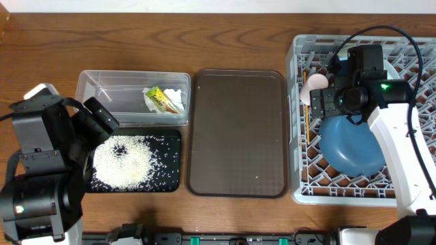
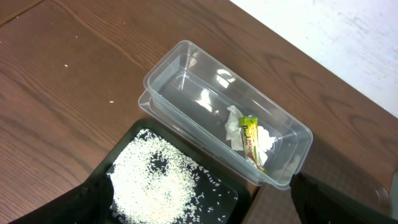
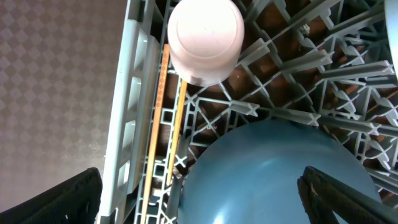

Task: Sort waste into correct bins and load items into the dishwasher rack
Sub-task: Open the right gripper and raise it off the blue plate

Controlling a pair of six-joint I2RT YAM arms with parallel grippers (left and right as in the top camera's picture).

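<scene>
The rice lies heaped in the black tray. The yellow-green wrapper and white tissue lie in the clear tub. In the grey rack are the blue bowl, the upturned pink-white cup and the chopsticks. My right gripper is open and empty above the bowl, near the cup and chopsticks. My left gripper is open and empty above the rice.
A large brown serving tray lies between the bins and the rack. The left wrist view shows the tub with the wrapper by the table's back edge. My right arm spans the rack's right side.
</scene>
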